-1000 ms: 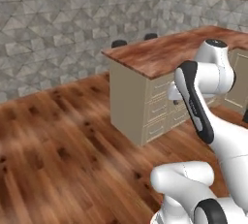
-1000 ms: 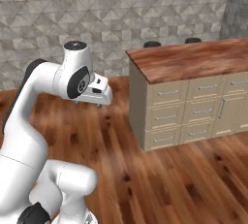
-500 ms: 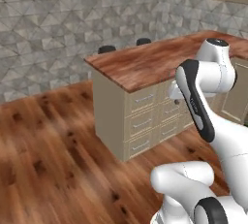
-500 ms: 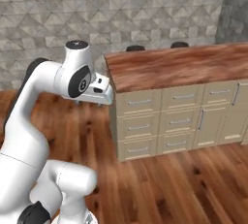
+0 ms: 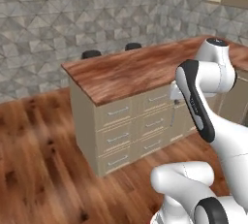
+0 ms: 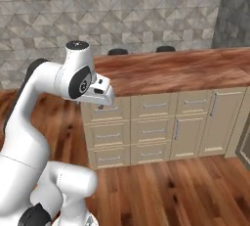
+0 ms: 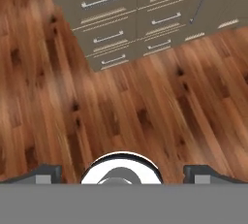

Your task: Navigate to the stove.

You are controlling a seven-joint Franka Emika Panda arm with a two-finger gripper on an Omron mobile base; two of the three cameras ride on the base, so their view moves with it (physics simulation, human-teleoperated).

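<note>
Facing a wood-topped island [image 5: 131,70] with cream drawers [image 6: 154,127]; two dark stools [image 6: 118,52] behind it. Gripper [image 7: 121,173] spread wide, empty, above plank floor [image 7: 145,116].

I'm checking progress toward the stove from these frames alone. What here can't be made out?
- Two dark items behind the wooden countertop: the counter's far edge hides all but their tops in both base views.
- Gripper: the arm covers it in the left base view.
- Dark object: cut by the right base view's right edge.
</note>
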